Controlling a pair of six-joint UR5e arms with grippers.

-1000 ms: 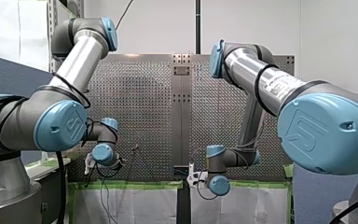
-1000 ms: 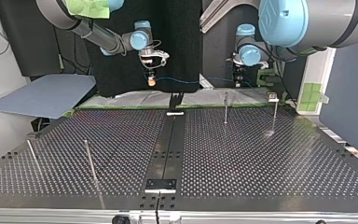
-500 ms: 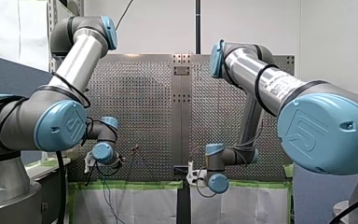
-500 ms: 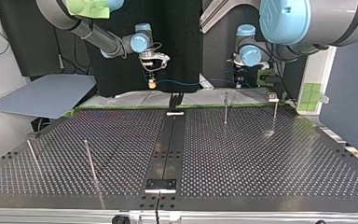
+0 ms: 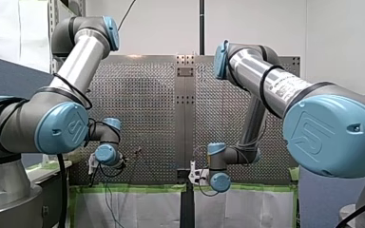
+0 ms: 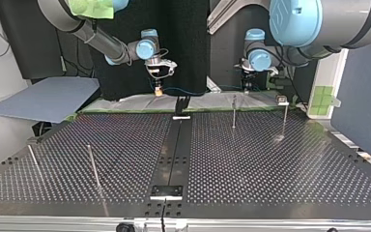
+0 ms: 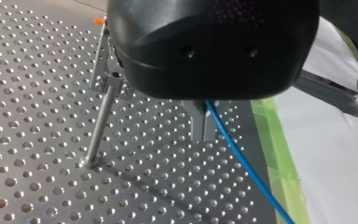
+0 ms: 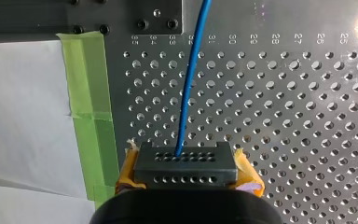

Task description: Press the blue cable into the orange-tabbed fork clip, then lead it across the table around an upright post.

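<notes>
Two claws share the blue cable (image 8: 189,84). My right claw (image 8: 185,161), yellow-padded, is clamped on one stretch of it. My left claw (image 7: 203,122) is pinched on another, and from there the line runs off towards the green tape (image 8: 89,93) and white sheet (image 8: 23,116) at the edge of the desk (image 6: 270,164). In the top view the cable hangs between the claws above the desk's far edge, off the surface.

One upright post (image 7: 100,126) stands just beside my left claw, on the side away from the cable. It has a metal fitting near its top and an orange tab (image 7: 99,21) beyond it. A second post (image 6: 284,118) stands towards the top view's right. A third post (image 6: 92,166) and a fourth post (image 6: 33,162) stand at its left, well apart from both claws. A grey-blue board (image 6: 48,99) lies off the desk's left corner.
</notes>
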